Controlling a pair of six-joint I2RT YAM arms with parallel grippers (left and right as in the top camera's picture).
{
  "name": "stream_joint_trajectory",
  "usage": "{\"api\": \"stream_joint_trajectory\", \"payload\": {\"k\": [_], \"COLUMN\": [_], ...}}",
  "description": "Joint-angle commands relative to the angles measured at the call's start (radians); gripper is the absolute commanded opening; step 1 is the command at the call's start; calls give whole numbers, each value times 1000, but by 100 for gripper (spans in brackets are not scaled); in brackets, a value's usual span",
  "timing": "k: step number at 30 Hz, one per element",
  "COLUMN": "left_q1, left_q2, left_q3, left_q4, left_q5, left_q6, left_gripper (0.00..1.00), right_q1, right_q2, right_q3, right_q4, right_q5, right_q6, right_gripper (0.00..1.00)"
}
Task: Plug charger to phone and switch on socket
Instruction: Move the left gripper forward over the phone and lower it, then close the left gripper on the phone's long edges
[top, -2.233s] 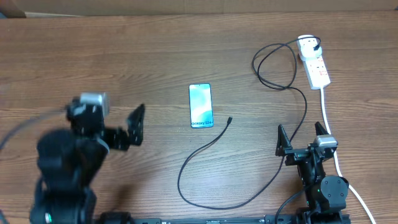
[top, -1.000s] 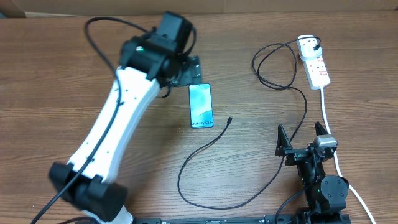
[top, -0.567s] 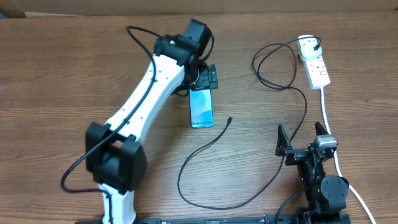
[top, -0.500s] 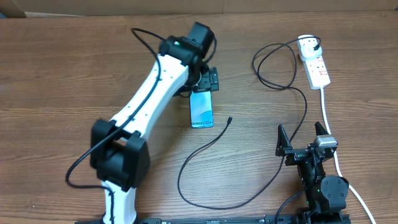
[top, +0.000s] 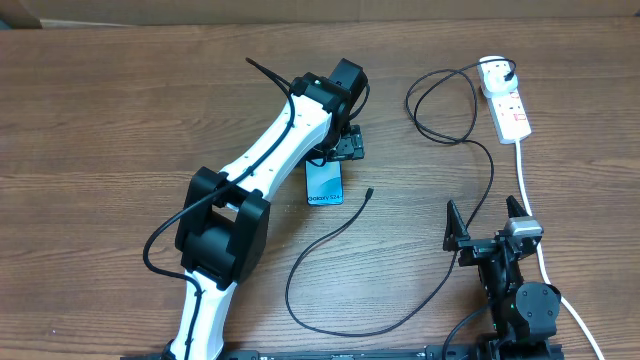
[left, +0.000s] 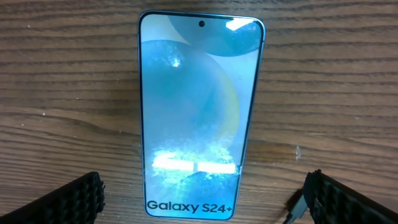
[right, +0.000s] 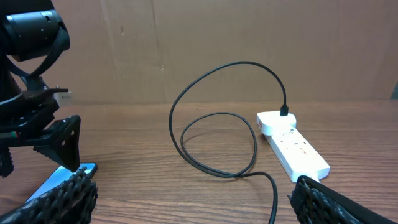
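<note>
- The left arm (top: 282, 135) reaches across the table (top: 100, 100), and the left gripper (top: 346, 148) hangs over the far end of the phone (left: 199, 106). Its jaws are spread wide, one on each side of the phone, and grip nothing.
- The charger (right: 241, 62) is limp and light and will trail and spring back. It loops from the phone's right, round the near side, and away to the far right. It looks best taken just behind the connector.
- The right gripper (top: 482, 214) sits to the phone's right and nearer the robot, with its jaws wide open and empty.
- The socket (top: 505, 100) lies well right of the phone and farther off, with the charger's plug already in its end. It is light and may skid when a switch is pressed.
- The phone lies flat, screen up. It is stiff, slick and thin, so it is likely to slide under a push. Pinching its long edges should steady it.
- The connector tip (top: 369, 193) lies just right of the phone's near end, not touching it. It is small and needs exact alignment.
- Half a second ago the left gripper covered less of the phone. It has since swung farther right, and nothing else has moved.
</note>
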Motion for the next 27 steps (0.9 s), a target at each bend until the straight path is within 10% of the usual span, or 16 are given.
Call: {"api": "stream_joint_trajectory", "payload": {"k": [1, 27], "left_q1": [1, 2], "left_q2": [10, 116], "left_q3": [4, -6], "left_q4": [1, 18], "left_q5": [-40, -13], "left_q6": [1, 32], "left_gripper": [100, 100], "right_q1": [-3, -3], "right_q2": [-12, -12], "right_q3": [-10, -10], "right_q4": [6, 6], "right_q5": [10, 10], "right_q6": [6, 6], "right_gripper": [100, 100]}}
